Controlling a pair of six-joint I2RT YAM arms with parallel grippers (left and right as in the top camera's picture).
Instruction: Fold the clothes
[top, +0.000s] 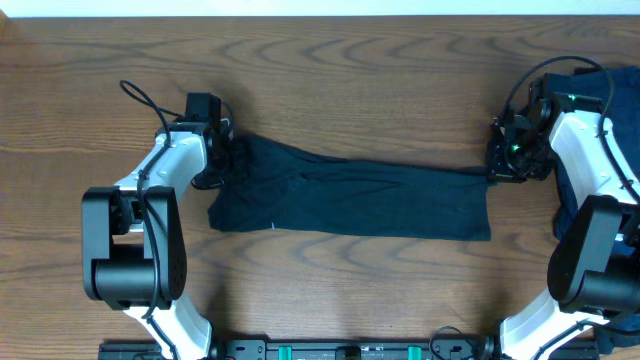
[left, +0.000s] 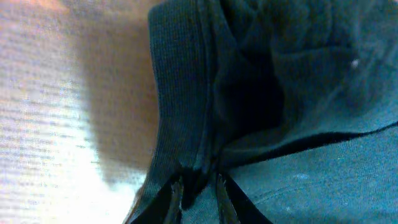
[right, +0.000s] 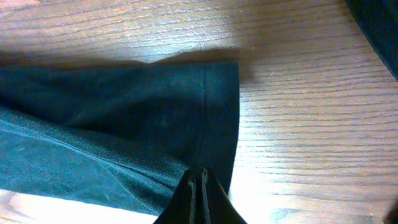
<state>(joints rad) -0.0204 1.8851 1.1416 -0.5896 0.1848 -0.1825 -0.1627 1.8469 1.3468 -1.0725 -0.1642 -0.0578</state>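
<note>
The clothes in hand are one very dark T-shirt (top: 350, 200), lying as a long flat strip across the middle of the wooden table. My left gripper (top: 232, 160) sits on its left end. In the left wrist view the gripper (left: 199, 186) has a bunched fold of the T-shirt (left: 311, 93) at its narrow-set, still part-open fingers, beside a ribbed hem. My right gripper (top: 497, 165) is at the strip's far right corner. In the right wrist view that gripper (right: 199, 177) is shut on the hemmed edge of the T-shirt (right: 124, 112).
More dark navy clothes (top: 600, 100) lie heaped at the table's right edge beside my right arm; a corner of that heap (right: 376, 25) shows in the right wrist view. Bare wood table (top: 350, 80) surrounds the strip.
</note>
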